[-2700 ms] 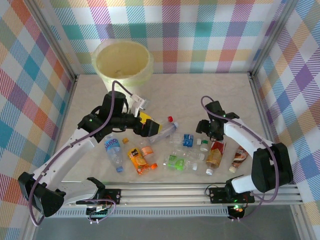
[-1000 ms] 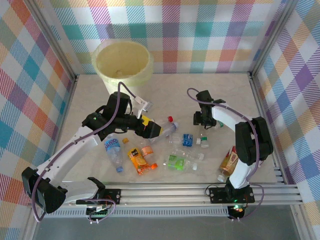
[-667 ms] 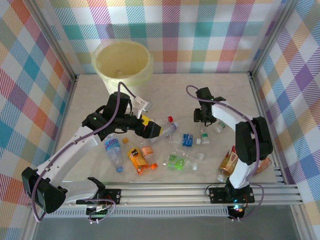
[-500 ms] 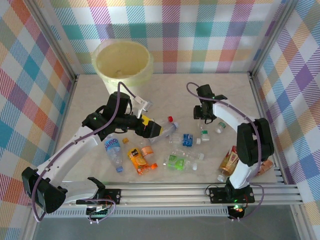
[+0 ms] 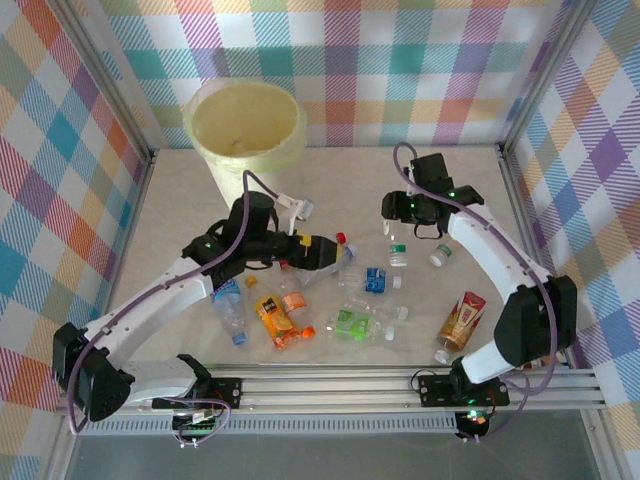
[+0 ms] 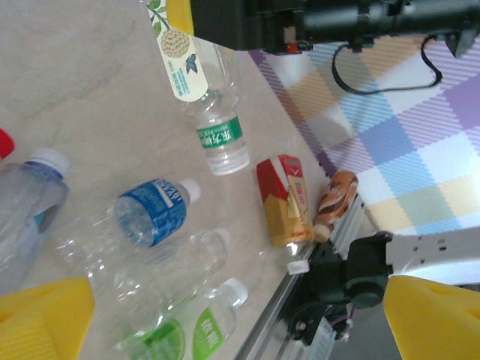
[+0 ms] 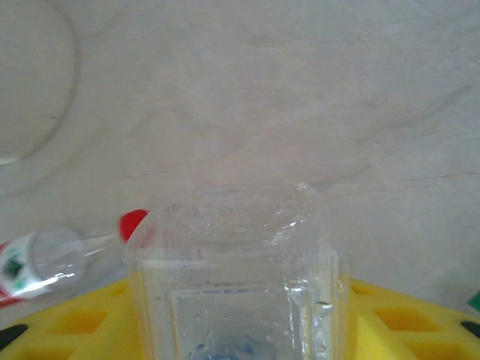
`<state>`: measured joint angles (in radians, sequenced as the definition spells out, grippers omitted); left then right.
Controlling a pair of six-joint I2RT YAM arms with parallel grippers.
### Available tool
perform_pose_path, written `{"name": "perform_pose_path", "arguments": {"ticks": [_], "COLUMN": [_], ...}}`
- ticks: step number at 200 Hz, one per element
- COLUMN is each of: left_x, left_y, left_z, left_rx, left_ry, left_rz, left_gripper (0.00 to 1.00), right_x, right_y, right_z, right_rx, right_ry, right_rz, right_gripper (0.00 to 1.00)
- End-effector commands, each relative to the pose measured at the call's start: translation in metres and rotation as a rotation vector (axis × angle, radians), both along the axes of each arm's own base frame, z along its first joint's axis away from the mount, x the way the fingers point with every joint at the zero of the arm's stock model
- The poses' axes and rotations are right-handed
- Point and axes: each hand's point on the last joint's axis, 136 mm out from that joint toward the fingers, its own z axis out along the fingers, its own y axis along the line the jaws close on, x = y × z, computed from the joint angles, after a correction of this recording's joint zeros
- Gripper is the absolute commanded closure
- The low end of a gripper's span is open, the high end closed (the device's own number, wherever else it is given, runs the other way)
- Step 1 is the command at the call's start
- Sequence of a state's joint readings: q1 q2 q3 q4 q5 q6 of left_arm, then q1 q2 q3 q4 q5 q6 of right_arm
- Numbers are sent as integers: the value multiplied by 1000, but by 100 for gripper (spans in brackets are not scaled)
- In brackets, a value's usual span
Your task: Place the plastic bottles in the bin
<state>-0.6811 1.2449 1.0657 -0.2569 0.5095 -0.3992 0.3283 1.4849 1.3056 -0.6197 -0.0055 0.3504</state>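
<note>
Ten or so loose bottles (image 5: 350, 322), one bin (image 5: 248, 125), two grippers.
Left gripper (image 5: 325, 252) spread wide, empty, by the red-capped bottle (image 5: 344, 250); right gripper (image 7: 240, 322) clamped on one clear bottle (image 7: 236, 255) — bin in far-left corner, well apart from both.

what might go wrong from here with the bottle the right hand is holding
1. The right hand pinches a slick clear bottle between its pads, so the bottle may slip out on the way.
2. The bin stands in the far left corner, and the left arm stretches across the table between them, so the arms may collide during the carry.
</note>
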Motion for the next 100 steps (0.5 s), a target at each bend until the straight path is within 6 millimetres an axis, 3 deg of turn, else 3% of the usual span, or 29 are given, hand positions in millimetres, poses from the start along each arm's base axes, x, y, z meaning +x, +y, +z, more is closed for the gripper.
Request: {"name": "perform_pose_path", "arguments": {"ticks": [1, 30, 100], "left_x": [7, 4, 10], "left_y": [-21, -35, -52], "left_z": [7, -2, 2], "left_rx": [-80, -71, -138], "left_ry": [-1, 12, 24], "left_rz": [24, 9, 6], "left_gripper": [2, 3, 5], "right_x": [-6, -16, -32], "right_y": [17, 19, 20], "right_z": [34, 39, 52], "right_rx": [146, 182, 310], "right_ry": [-43, -42, -49], "right_rz": [36, 42, 40], "right_gripper": [44, 44, 44]}}
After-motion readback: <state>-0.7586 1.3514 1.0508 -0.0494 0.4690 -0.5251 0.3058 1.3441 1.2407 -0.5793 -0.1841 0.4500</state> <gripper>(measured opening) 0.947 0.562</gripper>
